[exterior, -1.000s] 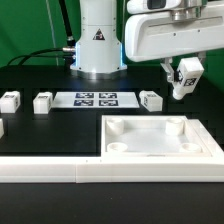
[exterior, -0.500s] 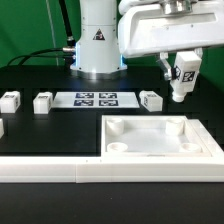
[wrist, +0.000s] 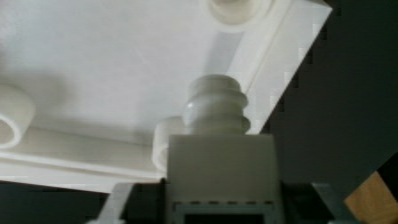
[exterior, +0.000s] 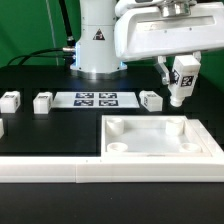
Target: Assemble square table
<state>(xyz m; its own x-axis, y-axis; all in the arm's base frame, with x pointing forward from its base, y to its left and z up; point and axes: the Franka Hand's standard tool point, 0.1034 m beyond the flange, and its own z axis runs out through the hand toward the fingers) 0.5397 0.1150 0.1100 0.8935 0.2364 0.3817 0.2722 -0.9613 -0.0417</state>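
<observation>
Though the gripper (exterior: 177,79) still holds the leg (exterior: 184,74), it has barely moved.

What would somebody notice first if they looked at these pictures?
First, the gripper on the exterior view's right, holding a white table leg up in the air. Beneath it lies the big white square tabletop with round sockets in its corners. Another loose leg sits on the black table just beyond the tabletop.

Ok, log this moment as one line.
end effector: shut on leg | leg: in air near tabletop corner, not socketed | other legs: loose on table
</observation>
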